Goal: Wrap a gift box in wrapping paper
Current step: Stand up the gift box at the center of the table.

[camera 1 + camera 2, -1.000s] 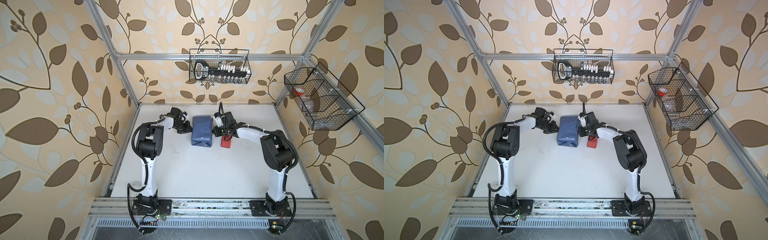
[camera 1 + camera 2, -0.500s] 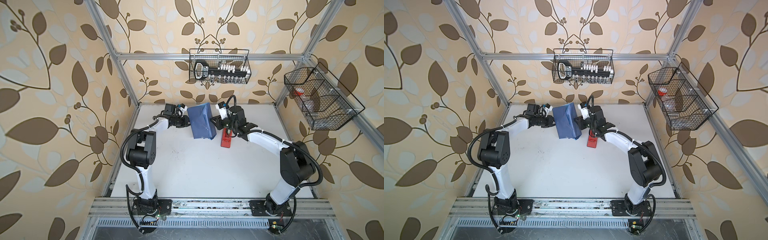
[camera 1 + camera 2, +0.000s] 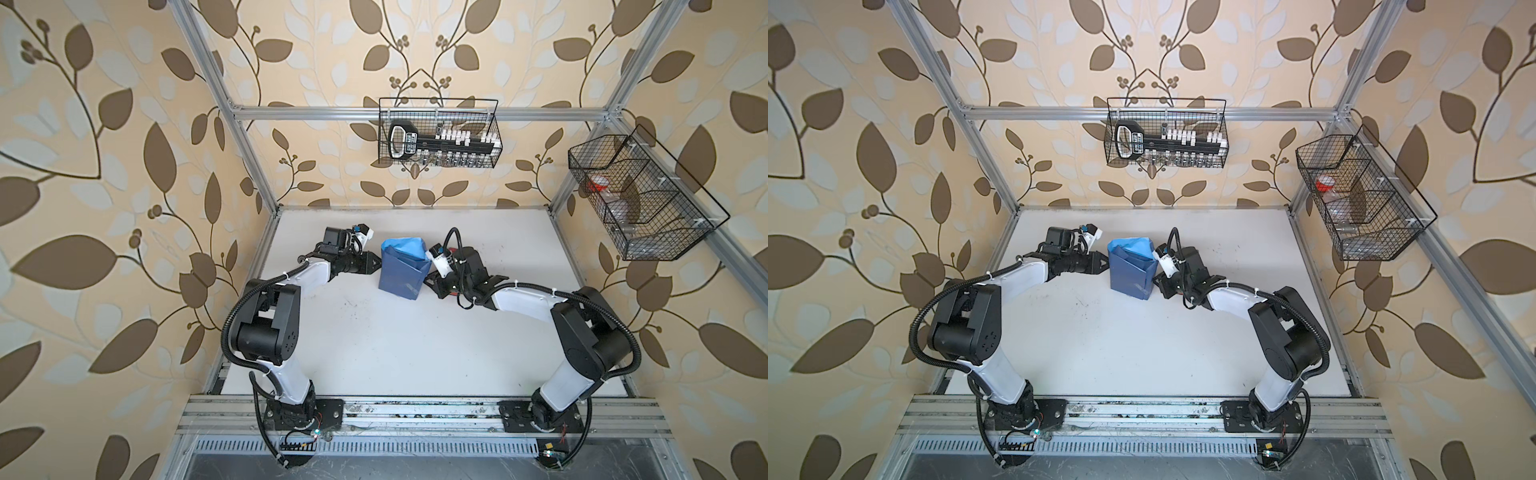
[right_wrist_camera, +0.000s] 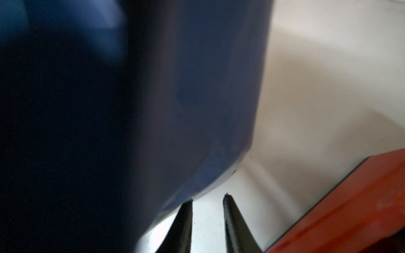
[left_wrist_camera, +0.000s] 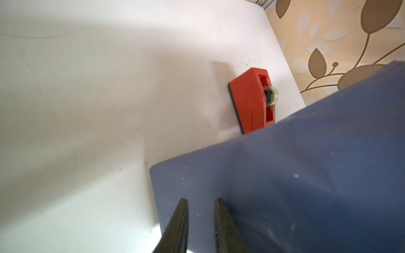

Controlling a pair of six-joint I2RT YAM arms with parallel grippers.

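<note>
The wrapping paper (image 3: pixel 400 272) is folded round a package that stands on end near the back middle of the white table (image 3: pixel 395 353). Its dark slate-blue face shows, with light-blue folds at the top end (image 3: pixel 1130 244). The gift box is hidden inside the paper. My left gripper (image 3: pixel 378 262) points at the package's left side; in the left wrist view its fingers (image 5: pixel 201 200) are slightly open against the blue paper (image 5: pixel 295 175), holding nothing. My right gripper (image 3: pixel 428 280) is at the package's lower right corner, slightly open (image 4: pixel 208 198), with bare table between the fingers and one fingertip (image 4: pixel 188 203) at the paper's edge.
A red tape dispenser (image 5: pixel 249 100) lies on the table just right of the package, under my right wrist (image 4: pixel 350 208). A wire basket (image 3: pixel 438 133) hangs on the back rail and another wire basket (image 3: pixel 640 203) on the right wall.
The package lay flat a second ago, was lifted and tilted up between both grippers, and now stands on end. Both grippers have opened a little and let it go.
</note>
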